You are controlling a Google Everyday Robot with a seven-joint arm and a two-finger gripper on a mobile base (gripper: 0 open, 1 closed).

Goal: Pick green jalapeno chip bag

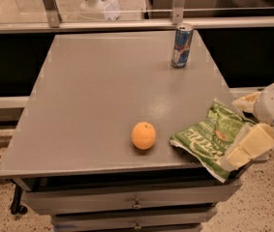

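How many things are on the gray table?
3. A can stands at the far right, an orange sits near the front, and the green jalapeno chip bag lies at the front right corner, with the robot's hand over its right end.

Gray table with a matte top and gray drawers with small knobs underneath. Speckled terrazzo floor bottom right. Metal rail with upright posts runs along the back, with pale floor behind it. Dark recesses flank the table. Warm indoor light. The gripper is at the table's front right corner.
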